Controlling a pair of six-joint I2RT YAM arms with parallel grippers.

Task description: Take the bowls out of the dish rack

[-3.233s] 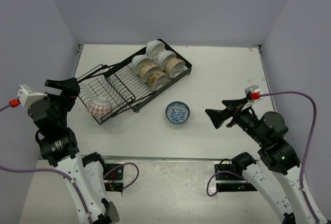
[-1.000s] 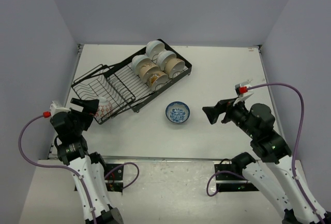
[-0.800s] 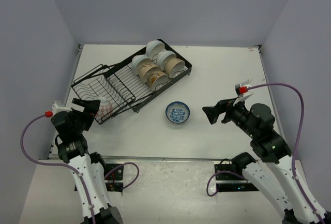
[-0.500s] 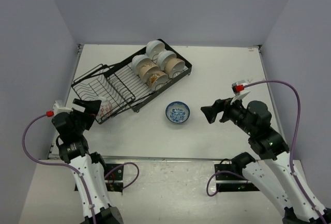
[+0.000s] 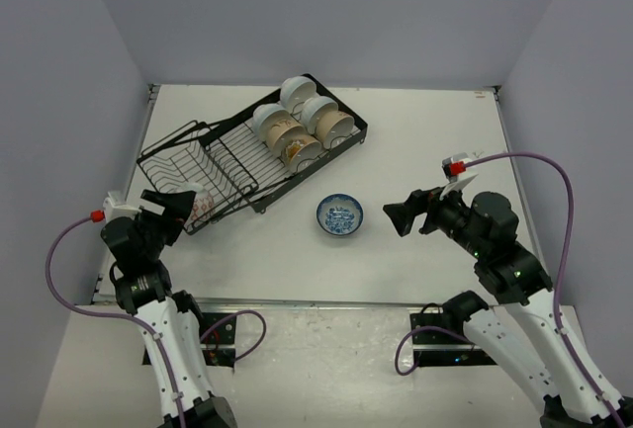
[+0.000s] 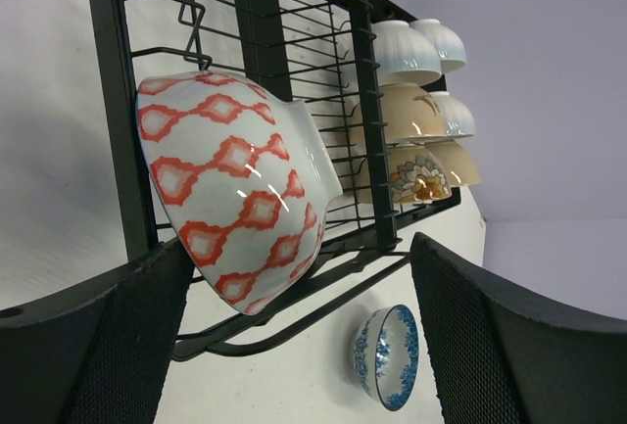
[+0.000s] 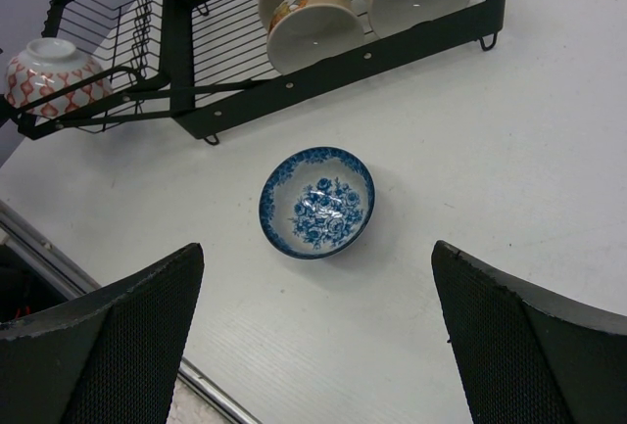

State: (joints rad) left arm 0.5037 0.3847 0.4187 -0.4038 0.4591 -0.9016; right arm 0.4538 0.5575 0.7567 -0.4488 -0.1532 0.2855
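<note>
The black wire dish rack (image 5: pixel 229 161) lies slanted across the table's left half. Several white and tan bowls (image 5: pixel 297 124) stand in its far section. A red-patterned bowl (image 6: pixel 230 184) rests upside down at the rack's near end. My left gripper (image 6: pixel 294 267) is open and straddles it, one finger close to its side and the other well apart. A blue-and-white bowl (image 5: pixel 339 215) sits upright on the table in front of the rack. My right gripper (image 7: pixel 315 248) hangs open just right of that blue-and-white bowl (image 7: pixel 316 201), holding nothing.
A metal rail (image 5: pixel 297 301) runs along the table's near edge. Grey walls close in the left, right and far sides. Purple cables (image 5: pixel 554 201) loop from both wrists. White tabletop (image 5: pixel 435 141) stretches to the right of the rack.
The left arm came down from a raised pose to the rack's near end, and its jaws have narrowed a little around the red-patterned bowl. The right gripper edged left toward the blue-and-white bowl.
</note>
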